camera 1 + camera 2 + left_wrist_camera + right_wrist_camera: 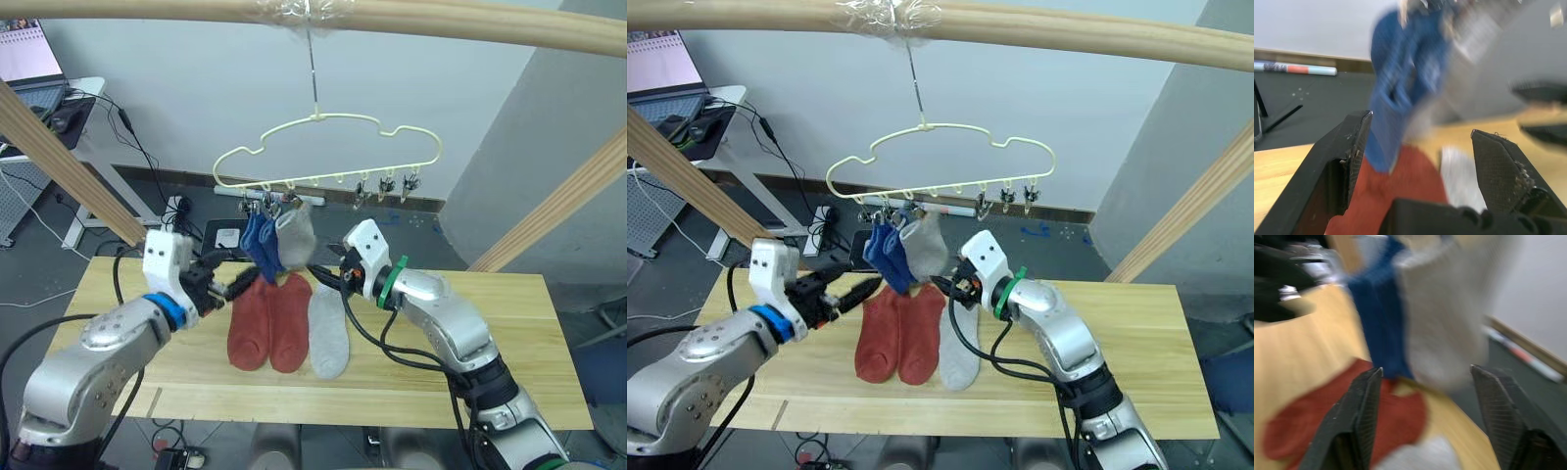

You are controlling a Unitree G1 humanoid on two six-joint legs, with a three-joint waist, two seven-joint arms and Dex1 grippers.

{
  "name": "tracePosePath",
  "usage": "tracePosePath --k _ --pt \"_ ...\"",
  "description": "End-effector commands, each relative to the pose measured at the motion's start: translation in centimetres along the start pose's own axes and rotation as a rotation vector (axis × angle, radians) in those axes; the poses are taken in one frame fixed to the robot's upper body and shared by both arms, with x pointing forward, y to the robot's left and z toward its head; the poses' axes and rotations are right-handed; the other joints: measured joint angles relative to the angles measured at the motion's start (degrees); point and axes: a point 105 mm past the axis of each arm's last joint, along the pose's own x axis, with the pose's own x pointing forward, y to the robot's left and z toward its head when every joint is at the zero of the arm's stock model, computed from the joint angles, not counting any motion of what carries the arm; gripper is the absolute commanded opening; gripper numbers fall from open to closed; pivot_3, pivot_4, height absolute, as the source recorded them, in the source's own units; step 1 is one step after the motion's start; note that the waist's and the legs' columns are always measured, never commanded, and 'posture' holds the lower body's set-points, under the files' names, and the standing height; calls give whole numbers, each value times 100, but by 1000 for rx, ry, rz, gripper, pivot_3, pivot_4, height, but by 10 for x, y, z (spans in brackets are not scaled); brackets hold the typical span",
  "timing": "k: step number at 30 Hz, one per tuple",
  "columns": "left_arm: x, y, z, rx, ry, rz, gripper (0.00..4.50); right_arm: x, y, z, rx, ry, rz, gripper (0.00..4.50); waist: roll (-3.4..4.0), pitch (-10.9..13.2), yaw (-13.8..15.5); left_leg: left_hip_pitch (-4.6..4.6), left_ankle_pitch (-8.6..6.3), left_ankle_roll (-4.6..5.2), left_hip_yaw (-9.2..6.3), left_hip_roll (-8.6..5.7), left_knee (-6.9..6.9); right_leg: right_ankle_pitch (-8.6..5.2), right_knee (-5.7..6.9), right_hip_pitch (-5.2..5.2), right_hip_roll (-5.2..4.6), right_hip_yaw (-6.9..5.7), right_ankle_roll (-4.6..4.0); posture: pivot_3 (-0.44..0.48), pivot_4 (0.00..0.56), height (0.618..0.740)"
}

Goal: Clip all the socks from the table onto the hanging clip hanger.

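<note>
Clip hanger (328,152) hangs by its hook from the wooden pole frame (411,18) above the far edge of the table (509,333). Three socks are already clipped at its left end: two blue socks (259,245) side by side and one grey sock (296,235) just right of them, touching. The clips to the right, toward the hanger's far end, are bare. Three socks lie flat on the table below: two rust-red socks (268,321) touching each other, and a second grey sock (328,331) just beside them on the right. Left gripper (233,284) hovers near the hanging blue socks and above the red pair; its wrist view shows the fingers spread apart with nothing between them. Right gripper (328,277) sits just beside the hanging grey sock, over the top of the lying grey one; fingers likewise spread and holding nothing. Judgement: half done, and the step in hand looks like letting go of the grey sock just clipped. To do the next pickup well, take one sock only, at the cuff end, since the red pair touch and a low pinch in the middle could drag both. The lying grey sock is nearest the right gripper and frees cleanly. Lift clear of the hanging socks so the hanger does not swing, then steady the hanger with the other gripper and feed the cuff into the next bare clip.
</note>
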Motion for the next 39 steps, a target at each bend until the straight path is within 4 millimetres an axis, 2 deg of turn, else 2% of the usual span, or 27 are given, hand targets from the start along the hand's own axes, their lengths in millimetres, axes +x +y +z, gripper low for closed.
tracePosePath --k 1,4,5,7,10,14,19,24,26,39 --pt "-8 -21 8 -4 -44 -154 3658 -14 -14 22 -38 -89 -94 2853 1 2 3 -7 0 1 2 1 1 -4 1 -9 0 1 7 173 254 740" --pt "-14 -21 24 -19 -143 -172 3658 -28 -24 34 82 -156 -113 2853 2 4 2 -13 0 1 2 6 2 -14 8 -17 3 1 23 175 253 740" --pt "-15 -20 29 9 -167 -171 3658 -31 -30 39 82 -179 -145 2694 2 4 1 -12 0 2 2 8 3 -14 10 -17 5 1 23 179 253 740" --pt "-19 -21 38 -19 -207 -199 3658 -36 -36 48 49 -209 -189 2239 2 4 0 -10 0 2 1 9 4 -14 13 -17 8 2 23 179 253 740" --pt "-22 -23 46 -8 -232 -225 3658 -38 -35 61 20 -243 -211 1217 3 4 -5 -9 0 2 3 9 5 -14 14 -17 8 4 24 173 249 740" --pt "-20 -22 47 37 -243 -235 3658 -34 -25 78 6 -297 -200 1217 3 4 -19 -10 -1 2 8 9 4 -14 14 -21 10 8 24 166 243 740" --pt "-16 -24 62 39 -303 -244 3658 -28 -22 85 33 -324 -197 1217 3 4 -10 -12 0 2 7 9 5 -14 15 -22 10 7 23 166 243 740" --pt "-15 -32 69 46 -313 -276 3658 -23 -21 91 54 -340 -191 1217 3 4 -10 -12 0 2 7 7 8 -11 15 -21 8 7 19 167 238 740" --pt "-14 -33 69 39 -313 -279 3658 -21 -21 91 57 -339 -192 1217 3 4 -11 -11 0 2 7 9 8 3 18 -21 9 6 -5 167 238 740" --pt "-16 -43 70 42 -324 -286 3658 -16 -30 82 28 -281 -241 1217 2 3 -9 -11 0 2 6 8 10 4 22 -21 9 6 -7 176 236 740"
